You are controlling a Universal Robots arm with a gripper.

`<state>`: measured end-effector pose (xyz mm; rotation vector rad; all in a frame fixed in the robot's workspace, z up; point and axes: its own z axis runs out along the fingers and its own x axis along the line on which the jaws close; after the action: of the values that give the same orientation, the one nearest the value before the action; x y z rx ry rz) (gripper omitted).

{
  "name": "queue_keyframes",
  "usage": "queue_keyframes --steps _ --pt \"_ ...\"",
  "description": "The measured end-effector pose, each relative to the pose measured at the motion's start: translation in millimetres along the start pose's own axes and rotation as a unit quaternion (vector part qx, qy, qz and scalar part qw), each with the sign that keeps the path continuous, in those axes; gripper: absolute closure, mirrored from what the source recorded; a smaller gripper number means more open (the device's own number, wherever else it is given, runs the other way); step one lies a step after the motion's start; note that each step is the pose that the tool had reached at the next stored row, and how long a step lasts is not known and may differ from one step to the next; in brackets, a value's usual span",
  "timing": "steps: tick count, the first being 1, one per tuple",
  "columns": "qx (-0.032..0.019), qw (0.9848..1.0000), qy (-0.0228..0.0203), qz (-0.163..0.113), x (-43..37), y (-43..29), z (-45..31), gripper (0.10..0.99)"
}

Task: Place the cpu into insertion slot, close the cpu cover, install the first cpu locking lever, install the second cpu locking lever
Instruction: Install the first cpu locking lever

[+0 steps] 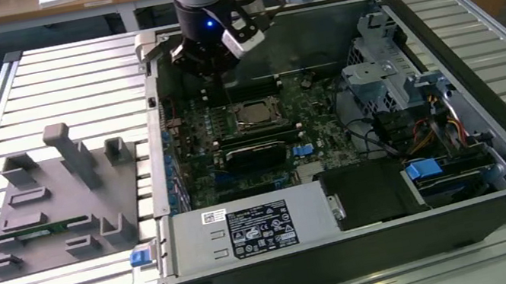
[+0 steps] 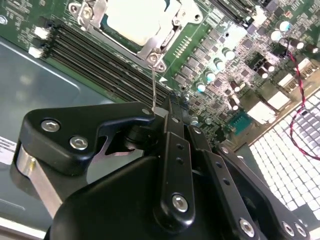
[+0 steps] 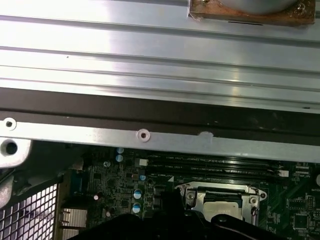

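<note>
The open case (image 1: 355, 260) lies on our slatted bench (image 1: 68, 80), motherboard (image 1: 312, 93) bare. The claw (image 1: 213, 87) hangs beside the socket; it is together. The cover (image 2: 152, 47) lies flat around the seated cpu (image 2: 135, 17), and a wire lever (image 2: 153, 85) reaches the claw's tip.

In the exterior view we see soft, even room light: the pale ribbed metal table (image 1: 68, 80) is bright, while the inside of the open black computer case (image 1: 358, 279) sits in mild shadow. In the first wrist view the table's slats flare almost white and the green motherboard (image 3: 115, 185) lies dim. In the second wrist view the small square silvery-beige cpu (image 2: 132, 20) is washed out, and the black gripper (image 2: 172, 100), close to the lens, looks soft and dark.
</note>
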<state>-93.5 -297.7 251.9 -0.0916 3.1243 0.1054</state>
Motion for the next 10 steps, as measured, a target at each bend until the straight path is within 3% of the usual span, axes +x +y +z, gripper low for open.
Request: queue_keyframes --steps 10 --pt "-0.0001 1.0000 0.0013 0.000 -16.8 -1.0 0.8 0.980"
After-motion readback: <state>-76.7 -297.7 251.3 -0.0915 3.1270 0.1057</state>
